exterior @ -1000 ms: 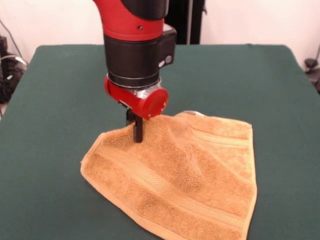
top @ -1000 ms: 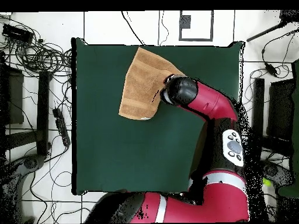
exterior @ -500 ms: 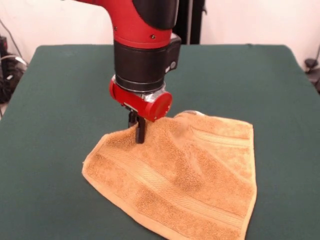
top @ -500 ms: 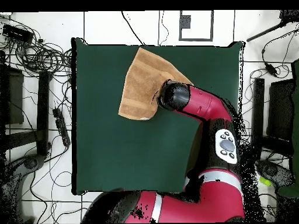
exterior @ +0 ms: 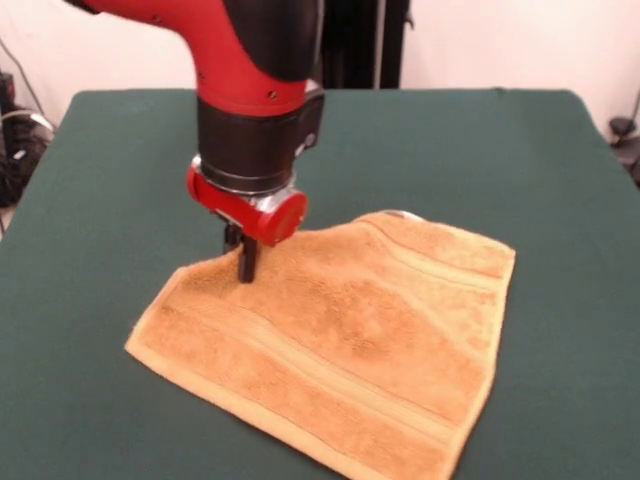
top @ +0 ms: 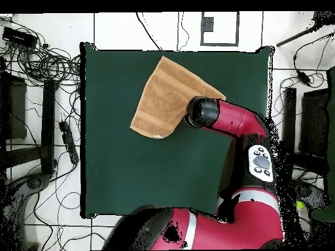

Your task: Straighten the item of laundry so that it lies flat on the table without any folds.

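Observation:
The item of laundry (exterior: pixel 340 340) is an orange-tan towel with woven stripe bands, lying spread on the green table (exterior: pixel 450 150) toward its front edge. Its far corner near the middle still shows a small turned-up fold. My gripper (exterior: pixel 244 262) points straight down at the towel's far left edge, its black fingers (exterior: pixel 246 258) shut on the cloth there. In the overhead view the towel (top: pixel 167 95) lies near the table's (top: pixel 131 170) top edge, and the arm's wrist (top: pixel 201 112) hides the gripper at the towel's right edge.
Cables and dark equipment (top: pixel 39 72) lie on the floor left of the table in the overhead view. The red arm (top: pixel 255 157) reaches over the table's right side. Dark gear (exterior: pixel 15 130) stands off the table's left edge in the front view.
The gripper has moved left in the front view, pulling the towel's edge with it. The towel has slid left and now lies wider and flatter.

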Controlling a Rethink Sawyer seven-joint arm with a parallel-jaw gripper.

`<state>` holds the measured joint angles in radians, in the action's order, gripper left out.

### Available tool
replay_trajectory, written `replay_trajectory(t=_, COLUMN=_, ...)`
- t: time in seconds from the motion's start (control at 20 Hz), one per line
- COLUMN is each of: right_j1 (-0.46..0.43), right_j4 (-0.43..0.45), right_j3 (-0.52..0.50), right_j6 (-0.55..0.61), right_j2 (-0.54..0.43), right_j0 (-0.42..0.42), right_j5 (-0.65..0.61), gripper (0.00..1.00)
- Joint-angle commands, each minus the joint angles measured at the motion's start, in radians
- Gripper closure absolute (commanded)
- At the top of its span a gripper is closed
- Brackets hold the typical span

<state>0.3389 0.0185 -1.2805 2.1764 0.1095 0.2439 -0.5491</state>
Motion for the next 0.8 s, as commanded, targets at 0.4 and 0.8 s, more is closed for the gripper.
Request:
replay_trajectory(t=0.4, right_j1=-0.257, right_j4=0.207, right_j3=0.169, right_j6=-0.228, right_j2=-0.199, right_j0=0.096, right_j5=-0.113, gripper=1.0)
replay_trajectory(t=0.8, right_j1=-0.361, right_j4=0.231, right_j3=0.328, right_j6=-0.094, right_j2=-0.158, right_j0=0.029, right_j5=-0.159, gripper=1.0)
